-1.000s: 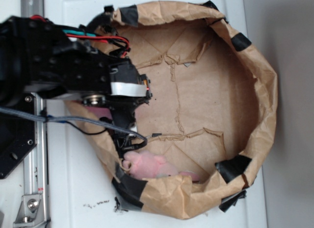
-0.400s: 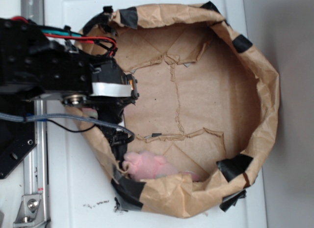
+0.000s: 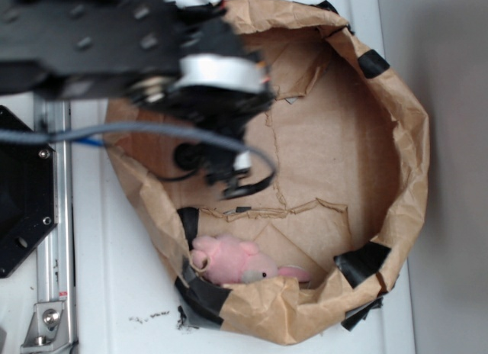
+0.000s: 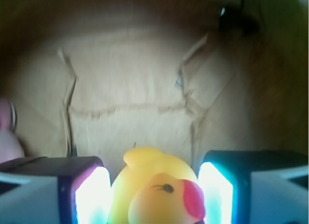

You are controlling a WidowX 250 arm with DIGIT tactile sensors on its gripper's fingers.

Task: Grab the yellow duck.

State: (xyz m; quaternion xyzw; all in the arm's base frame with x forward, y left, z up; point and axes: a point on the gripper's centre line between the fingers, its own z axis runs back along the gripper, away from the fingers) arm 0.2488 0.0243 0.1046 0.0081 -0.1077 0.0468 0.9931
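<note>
The jaws were clenched on the yellow duck, held between the lit pads above the paper bag's floor. Its rounded, slick body could squirt free; the pink plush lay apart.

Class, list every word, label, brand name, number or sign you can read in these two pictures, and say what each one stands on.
None: no readable text in either view.
Paper bin: plain brown paper, black tape, no print.
Yellow duck between the pincer fingers: no lettering.
Pink plush: no tag showing.
Dark specks on the white table: too small to tell if they are writing.
</note>
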